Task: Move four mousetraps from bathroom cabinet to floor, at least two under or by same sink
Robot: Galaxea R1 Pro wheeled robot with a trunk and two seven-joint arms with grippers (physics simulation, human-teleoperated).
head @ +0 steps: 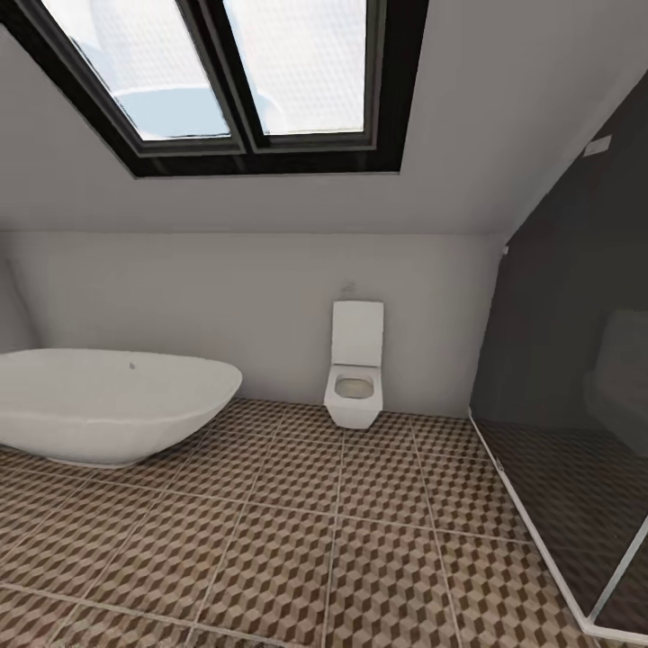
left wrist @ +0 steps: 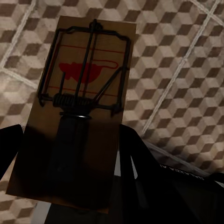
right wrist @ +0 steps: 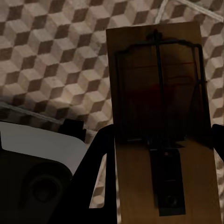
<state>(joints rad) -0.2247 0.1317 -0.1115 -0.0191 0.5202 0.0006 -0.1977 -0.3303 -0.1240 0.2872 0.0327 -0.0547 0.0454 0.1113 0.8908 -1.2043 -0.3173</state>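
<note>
Each claw is clamped on a mousetrap: the left gripper holds one mousetrap jutting forward past its fingertips, and the right gripper holds the other mousetrap likewise, both above the bathroom floor. Released from this height, a trap could bounce, flip or skid. White lettering on the left claw's housing is probably a maker's name, too blurred to read.

- The left black gripper was closed on a small flat brown wooden mousetrap.
- The right black gripper gripped another flat brown wooden mousetrap, holding it above the floor.
</note>
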